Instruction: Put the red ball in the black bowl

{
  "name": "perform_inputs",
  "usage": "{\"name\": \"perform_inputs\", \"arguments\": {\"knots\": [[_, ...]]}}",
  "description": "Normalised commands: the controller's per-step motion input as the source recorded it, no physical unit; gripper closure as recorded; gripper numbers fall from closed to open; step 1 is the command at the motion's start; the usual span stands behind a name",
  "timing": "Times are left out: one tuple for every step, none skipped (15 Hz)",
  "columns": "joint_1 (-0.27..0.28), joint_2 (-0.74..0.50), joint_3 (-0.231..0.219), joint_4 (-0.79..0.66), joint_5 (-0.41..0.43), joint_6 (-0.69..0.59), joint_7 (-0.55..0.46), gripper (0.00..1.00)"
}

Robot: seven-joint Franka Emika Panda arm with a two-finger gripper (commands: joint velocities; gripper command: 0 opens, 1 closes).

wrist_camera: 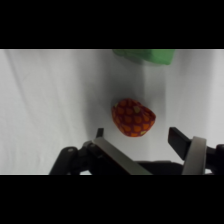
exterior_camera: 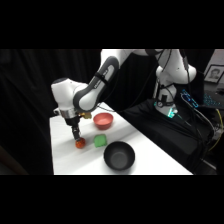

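Red ball (exterior_camera: 80, 144) on the table (exterior_camera: 145, 155) under the gripper (exterior_camera: 76, 137); green block (exterior_camera: 100, 141) just right of it; black bowl (exterior_camera: 119, 155) nearer the camera; pinkish-red bowl (exterior_camera: 103, 120) behind

Side view: fixed beside the table (exterior_camera: 145, 155), looking across and down from a distance; arm base at upper right. Wrist view: on the arm's wrist, looking down close at the tabletop (wrist_camera: 50, 100) past the gripper (wrist_camera: 145, 137). Shared: the ball (exterior_camera: 80, 144) (wrist_camera: 133, 118), the green block's (exterior_camera: 100, 141) (wrist_camera: 145, 55) edge, surrounding table.
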Motion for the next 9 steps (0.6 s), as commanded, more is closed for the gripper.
{"name": "perform_inputs", "arguments": {"knots": [[-0.059, 0.23, 0.051, 0.28, 0.032, 0.0, 0.05, 0.0], [-0.059, 0.21, 0.052, 0.26, 0.033, 0.0, 0.04, 0.0], [-0.059, 0.19, 0.058, 0.24, 0.037, 0.0, 0.04, 0.0], [-0.058, 0.17, 0.061, 0.23, 0.038, 0.0, 0.03, 0.0], [-0.058, 0.15, 0.068, 0.22, 0.042, 0.0, 0.03, 0.0], [-0.062, 0.14, 0.078, 0.21, 0.05, -0.01, 0.01, 0.0], [-0.065, 0.14, 0.085, 0.2, 0.055, 0.0, 0.0, 0.0], [-0.074, 0.13, 0.096, 0.2, 0.065, 0.0, -0.01, 0.0], [-0.073, 0.13, 0.094, 0.19, 0.064, 0.0, -0.01, 0.0]]}}
